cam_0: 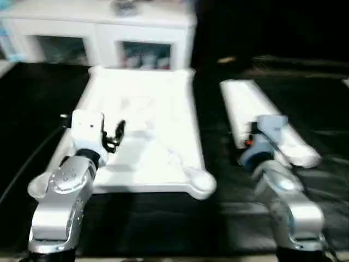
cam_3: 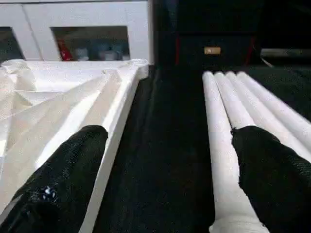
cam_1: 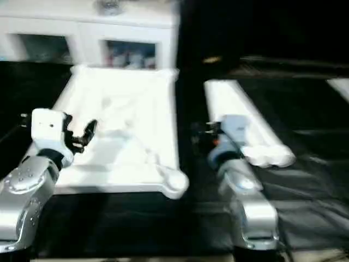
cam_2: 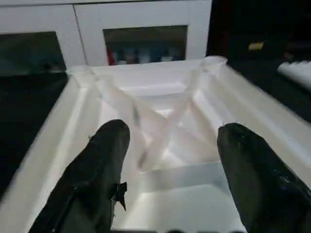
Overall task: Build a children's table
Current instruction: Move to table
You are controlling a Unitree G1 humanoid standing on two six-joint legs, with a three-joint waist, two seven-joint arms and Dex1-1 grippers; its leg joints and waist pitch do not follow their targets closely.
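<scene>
1. grippers first: our left gripper [cam_2: 167, 160] hangs over the near part of the table top [cam_0: 158, 136], its two black fingers [cam_2: 97, 170] spread fairly wide with nothing between them; our right gripper [cam_3: 167, 165] is spread wider yet, also empty, over the dark gap between the top's edge and the legs [cam_3: 243, 111]
2. task pieces: the table top lies underside up, ribs crossing in an x, corner sockets [cam_0: 199, 183] showing; the tube legs lie side by side as a bundle to its right, apart from it
3. risk, as we judge it: the legs are round and packed close, so a closing finger may nudge neighbours and set them rolling; we may also catch two tubes at once
4. further risk: the right gripper is not centred on a tube, so closing here would likely pinch air or clip the top's rim
5. surface: black matting under everything
6. room: a white cabinet [cam_0: 98, 33] with glass doors stands beyond the top; the rest is dark
</scene>
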